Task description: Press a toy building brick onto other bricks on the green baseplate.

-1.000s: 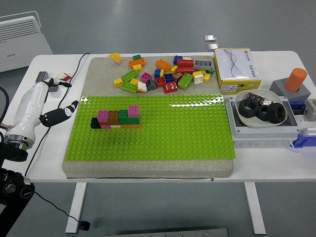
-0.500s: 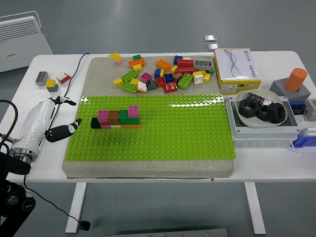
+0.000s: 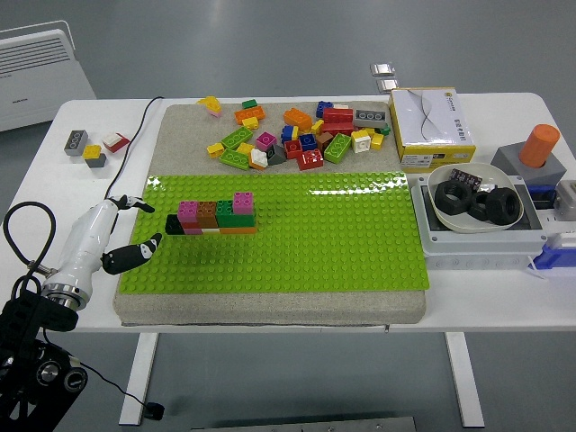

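The green baseplate (image 3: pixel 297 243) lies on a grey slab in the middle of the table. On its left part stands a small block of joined bricks (image 3: pixel 212 217): black, pink, brown, green and orange, with a magenta brick on top at the right end. A pile of loose bricks (image 3: pixel 297 135) lies on the slab behind the plate. My left hand (image 3: pixel 121 232) hovers at the plate's left edge, left of the block and apart from it, fingers spread and holding nothing. The right arm is out of view.
A yellow-and-white box (image 3: pixel 432 126) stands at the back right. A white bowl with black rings (image 3: pixel 475 205) sits on a grey case, an orange cylinder (image 3: pixel 539 146) behind it. A few small bricks (image 3: pixel 90 148) lie at the far left. A black cable (image 3: pixel 135 135) runs along the left.
My left arm has lowered, the hand coming down at the baseplate's left edge. The bricks have not moved.
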Robot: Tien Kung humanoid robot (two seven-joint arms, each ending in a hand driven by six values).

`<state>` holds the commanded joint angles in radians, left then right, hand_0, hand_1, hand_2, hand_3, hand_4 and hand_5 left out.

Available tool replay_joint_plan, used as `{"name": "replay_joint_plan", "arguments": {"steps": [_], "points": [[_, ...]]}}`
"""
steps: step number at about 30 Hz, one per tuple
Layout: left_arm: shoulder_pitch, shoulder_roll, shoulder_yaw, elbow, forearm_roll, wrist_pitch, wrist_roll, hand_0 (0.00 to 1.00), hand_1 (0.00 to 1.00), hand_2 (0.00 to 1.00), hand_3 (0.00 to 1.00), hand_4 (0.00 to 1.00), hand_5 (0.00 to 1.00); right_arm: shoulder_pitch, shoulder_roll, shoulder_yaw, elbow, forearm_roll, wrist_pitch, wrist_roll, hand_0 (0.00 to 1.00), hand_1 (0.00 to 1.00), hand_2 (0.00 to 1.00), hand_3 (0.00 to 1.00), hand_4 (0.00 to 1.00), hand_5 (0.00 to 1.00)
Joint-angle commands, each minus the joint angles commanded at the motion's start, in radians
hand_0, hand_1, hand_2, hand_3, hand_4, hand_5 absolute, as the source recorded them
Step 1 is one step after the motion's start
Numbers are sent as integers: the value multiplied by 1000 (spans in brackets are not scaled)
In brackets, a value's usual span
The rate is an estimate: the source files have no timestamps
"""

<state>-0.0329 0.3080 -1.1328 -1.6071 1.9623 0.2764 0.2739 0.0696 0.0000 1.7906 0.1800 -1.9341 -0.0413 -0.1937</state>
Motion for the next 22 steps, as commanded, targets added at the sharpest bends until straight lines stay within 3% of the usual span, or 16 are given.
{"name": "replay_joint_plan", "arguments": {"steps": [6, 12, 22], "points": [[7, -38, -10, 12, 13, 2, -2, 878, 802, 782, 590, 721, 136, -3, -15, 75, 0, 1, -8, -5, 519, 688, 768, 724, 738, 822], [19, -58, -39, 14, 20, 2, -3, 878, 802, 782, 589, 720, 135, -5, -43, 168, 0, -52, -12, -7, 519, 686, 751, 720, 737, 819], [19, -72, -101, 3, 26, -6, -4, 877, 801, 781, 588, 719, 136, -12, -59, 165, 0, -35, -25, -25, 519, 688, 776, 716, 737, 820]]}}
